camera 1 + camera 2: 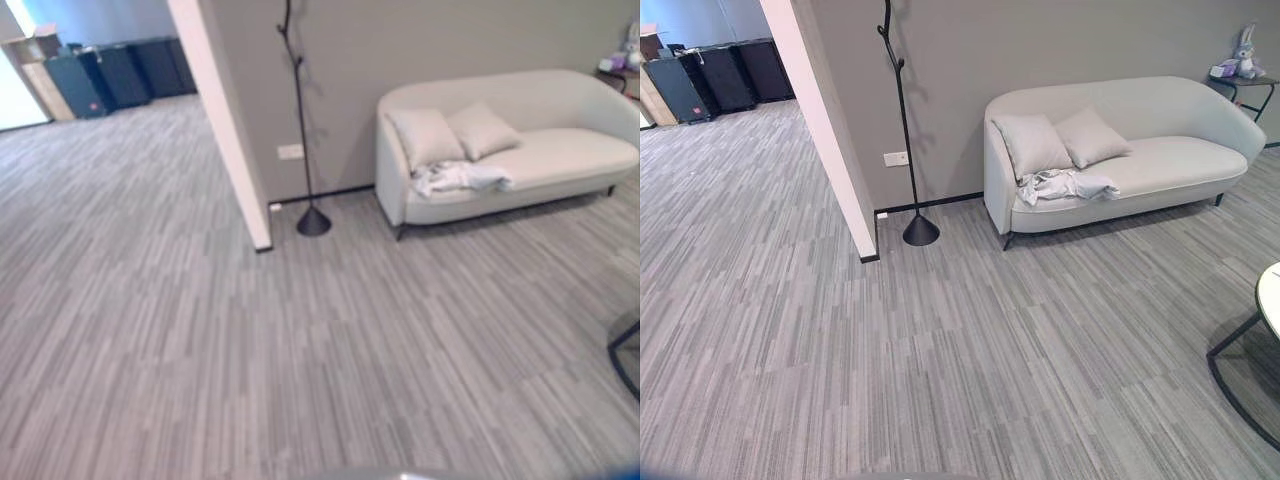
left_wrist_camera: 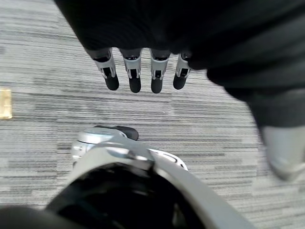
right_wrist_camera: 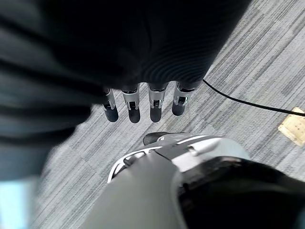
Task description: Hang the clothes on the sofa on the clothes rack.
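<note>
- Both robot hands hang over the grey striped carpet with nothing in them: the left robot hand (image 2: 138, 71) has its fingers straight and relaxed, and the right robot hand (image 3: 143, 102) looks the same, fingers loosely extended and empty.
- Crumpled pale grey clothes (image 1: 1060, 185) lie on the seat of the cream sofa (image 1: 1160, 150), at its left end, just in front of two cushions (image 1: 1060, 140) leaning on the backrest.
- Black clothes rack (image 1: 902, 120), a thin branching pole on a cone-shaped base, stands against the grey wall just left of the sofa, beside a white wall corner (image 1: 825, 130).
- Toy rabbit (image 1: 1244, 52) sits on a small side table beyond the sofa's right end.
- Rim of a round surface (image 1: 1268, 300) on black legs shows at the right edge.
</note>
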Robot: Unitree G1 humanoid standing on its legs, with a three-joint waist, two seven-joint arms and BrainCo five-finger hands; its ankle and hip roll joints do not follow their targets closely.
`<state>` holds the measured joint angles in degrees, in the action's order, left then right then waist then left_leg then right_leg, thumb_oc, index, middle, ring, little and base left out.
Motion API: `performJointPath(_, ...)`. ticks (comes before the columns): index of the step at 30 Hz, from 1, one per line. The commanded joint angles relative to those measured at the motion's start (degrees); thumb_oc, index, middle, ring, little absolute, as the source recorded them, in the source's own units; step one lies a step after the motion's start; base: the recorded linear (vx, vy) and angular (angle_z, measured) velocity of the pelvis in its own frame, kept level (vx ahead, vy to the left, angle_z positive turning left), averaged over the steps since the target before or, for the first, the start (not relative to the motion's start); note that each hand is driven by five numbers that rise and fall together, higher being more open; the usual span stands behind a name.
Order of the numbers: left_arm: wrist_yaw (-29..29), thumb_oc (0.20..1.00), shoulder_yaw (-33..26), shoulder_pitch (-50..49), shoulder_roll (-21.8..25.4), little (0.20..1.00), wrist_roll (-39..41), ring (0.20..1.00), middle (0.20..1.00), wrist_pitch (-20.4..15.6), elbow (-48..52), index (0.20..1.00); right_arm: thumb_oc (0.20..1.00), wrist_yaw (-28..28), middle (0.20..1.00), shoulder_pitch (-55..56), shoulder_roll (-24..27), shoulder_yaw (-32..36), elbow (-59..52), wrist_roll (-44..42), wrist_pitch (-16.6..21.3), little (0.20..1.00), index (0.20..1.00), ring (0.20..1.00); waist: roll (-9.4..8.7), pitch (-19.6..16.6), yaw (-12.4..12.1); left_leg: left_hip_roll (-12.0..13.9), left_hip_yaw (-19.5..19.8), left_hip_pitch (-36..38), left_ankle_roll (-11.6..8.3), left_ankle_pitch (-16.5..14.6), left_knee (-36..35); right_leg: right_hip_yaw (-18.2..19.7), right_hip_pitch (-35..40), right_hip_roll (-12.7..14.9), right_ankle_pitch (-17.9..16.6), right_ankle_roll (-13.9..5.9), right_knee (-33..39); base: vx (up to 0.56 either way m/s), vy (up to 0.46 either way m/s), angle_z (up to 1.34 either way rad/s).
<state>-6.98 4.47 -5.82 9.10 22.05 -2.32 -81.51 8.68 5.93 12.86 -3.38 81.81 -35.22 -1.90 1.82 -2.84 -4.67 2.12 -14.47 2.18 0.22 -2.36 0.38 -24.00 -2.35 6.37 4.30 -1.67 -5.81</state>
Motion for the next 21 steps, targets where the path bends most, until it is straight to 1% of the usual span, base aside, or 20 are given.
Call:
performJointPath(1,-0.8,1.000,-1.8,3.4,-2.9,1.000,1.0,1.000,1.000,-0.6,-1.8,1.000,1.000,0.2,1.000,-3.1,-0.9,2.2,5.4,-4.2,-0.1,1.000,1.000,1.000,-1.19,1.4,0.6,0.8,2.7,1.3,-4.48,3.5,-5.3,-2.8,6.1,2.2,-5.4,-4.31,10.8,0.00,0.000,0.00)
performJointPath(5,-0.8,1.000,-2.1,3.7,-3.0,1.000,1.3,1.000,1.000,-0.2,-2.1,1.000,1.000,-1.2,1.000,-3.2,-0.8,7.0,8.8,-8.9,-0.8,1.000,1.000,1.000,-1.17,1.1,1.2,0.7,2.4,1.1,-4.29,3.1,-5.4,-2.2,5.7,2.5,-5.7,-4.83,10.8,0.01,0.012,-0.05)
performJointPath(9,-1.2,1.000,-2.1,3.9,-3.2,1.000,1.3,1.000,1.000,0.2,-3.4,1.000,1.000,-1.5,1.000,-3.2,-0.8,7.9,9.7,-9.5,-1.0,1.000,1.000,1.000,-1.18,1.0,1.5,0.6,1.8,1.0,-4.21,3.0,-5.4,-1.7,5.3,2.6,-6.0,-5.09,10.8,0.00,0.003,-0.01)
performJointPath(15,-1.6,1.000,-0.6,4.4,-3.4,1.000,0.0,1.000,1.000,0.1,-3.3,1.000,1.000,-1.6,1.000,-3.0,-1.6,6.1,8.5,-7.7,-0.8,1.000,1.000,1.000,-1.40,0.9,2.4,0.7,0.9,1.5,-4.00,2.6,-5.4,-0.7,5.2,2.7,-6.2,-5.27,10.8,-0.01,-0.009,-0.12)
performJointPath(16,-1.5,1.000,-0.2,4.6,-3.4,1.000,-0.4,1.000,1.000,-0.1,-3.1,1.000,1.000,-1.6,1.000,-2.9,-1.7,5.6,8.2,-7.2,-0.7,1.000,1.000,1.000,-1.64,1.0,2.5,0.4,0.2,0.9,-3.51,3.7,-5.4,-1.3,4.7,3.1,-7.1,-4.84,10.8,0.00,-0.010,-0.07)
performJointPath(17,-1.3,1.000,0.2,4.7,-3.4,1.000,-0.7,1.000,1.000,-0.2,-3.0,1.000,1.000,-1.5,1.000,-2.9,-1.8,5.0,7.8,-6.8,-0.6,1.000,1.000,1.000,-1.57,0.8,2.6,0.7,0.7,1.5,-3.93,2.6,-5.4,-0.5,5.2,2.7,-6.2,-5.29,10.8,-0.07,0.001,-0.06)
performJointPath(18,-1.3,1.000,0.2,4.8,-3.4,1.000,-0.7,1.000,1.000,-0.2,-3.0,1.000,1.000,-1.5,1.000,-2.9,-1.8,5.1,7.8,-6.8,-0.6,1.000,1.000,1.000,-1.73,1.0,2.6,0.4,0.1,1.0,-3.49,3.7,-5.4,-1.2,4.7,3.1,-7.1,-4.86,10.8,0.06,-0.034,-0.05)
performJointPath(19,-1.0,1.000,1.0,5.1,-3.3,1.000,-1.7,1.000,1.000,-0.4,-2.9,1.000,1.000,-1.5,1.000,-3.0,-2.0,3.7,6.7,-5.3,-0.3,1.000,1.000,1.000,-1.73,0.8,2.8,0.7,0.4,1.6,-3.88,2.6,-5.4,-0.3,5.2,2.7,-6.3,-5.26,10.8,-0.08,-0.014,-0.04)
performJointPath(20,-0.9,1.000,1.0,5.2,-3.2,1.000,-1.8,1.000,1.000,-0.4,-2.8,1.000,1.000,-1.5,1.000,-3.1,-2.0,3.4,6.4,-4.9,-0.3,1.000,1.000,1.000,-1.95,0.9,2.9,0.5,-0.2,1.1,-3.41,3.6,-5.4,-0.8,4.6,3.0,-7.2,-4.80,10.8,0.06,-0.039,-0.04)
performJointPath(21,-0.8,1.000,1.1,5.2,-3.2,1.000,-1.8,1.000,1.000,-0.3,-2.8,1.000,1.000,-1.5,1.000,-3.2,-2.0,3.1,6.2,-4.6,-0.2,1.000,1.000,1.000,-1.80,0.7,2.9,0.8,0.3,1.7,-3.85,2.6,-5.4,-0.1,5.1,2.6,-6.3,-5.20,10.8,-0.07,-0.010,-0.06)
